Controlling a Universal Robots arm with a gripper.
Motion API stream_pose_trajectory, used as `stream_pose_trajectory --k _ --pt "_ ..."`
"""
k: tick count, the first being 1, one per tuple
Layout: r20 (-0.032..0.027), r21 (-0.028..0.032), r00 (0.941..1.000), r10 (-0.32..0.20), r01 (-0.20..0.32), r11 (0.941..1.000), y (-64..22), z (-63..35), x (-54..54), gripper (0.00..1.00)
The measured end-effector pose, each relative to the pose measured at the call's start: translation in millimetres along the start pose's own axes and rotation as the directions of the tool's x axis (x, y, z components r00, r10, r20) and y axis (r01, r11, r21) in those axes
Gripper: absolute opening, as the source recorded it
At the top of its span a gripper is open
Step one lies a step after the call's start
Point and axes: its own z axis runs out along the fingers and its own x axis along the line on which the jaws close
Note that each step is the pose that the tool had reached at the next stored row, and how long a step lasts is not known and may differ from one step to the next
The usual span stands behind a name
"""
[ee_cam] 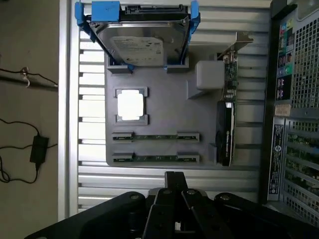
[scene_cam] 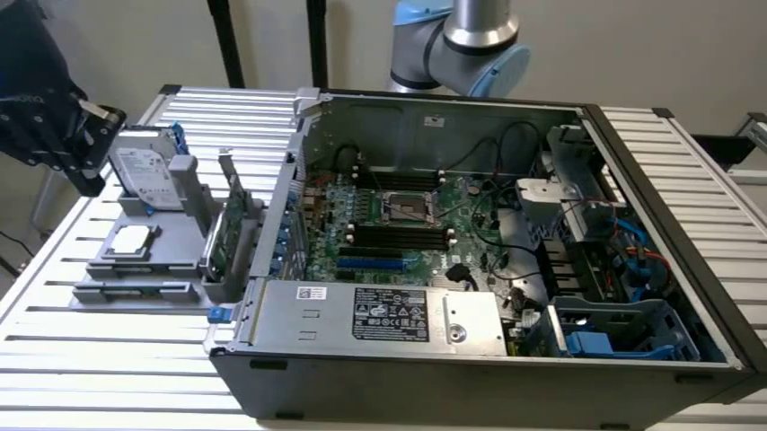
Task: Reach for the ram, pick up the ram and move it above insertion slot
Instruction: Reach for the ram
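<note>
Gripper (ee_cam: 174, 177) pinched closed and empty, above the slatted table (ee_cam: 92, 174), near the grey holder (ee_cam: 164, 114), the ram (ee_cam: 155, 158) lying untouched in it, insertion slot (scene_cam: 396, 235) inside open computer case (scene_cam: 480, 323), at the exterior view's right

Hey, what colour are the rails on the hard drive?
Blue rails on the silver hard drive, best seen in the wrist view.
</note>
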Motion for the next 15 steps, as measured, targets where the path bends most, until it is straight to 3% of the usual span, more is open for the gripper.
stream_pose_trajectory --k 3,15 --pt "-0.0001 0.0001 1.0000 0.000 0.000 1.0000 -4.9 0.1 0.2 0.11" --pt "-0.0001 0.0000 1.0000 0.000 0.000 1.0000 -5.0 0.1 0.1 0.11"
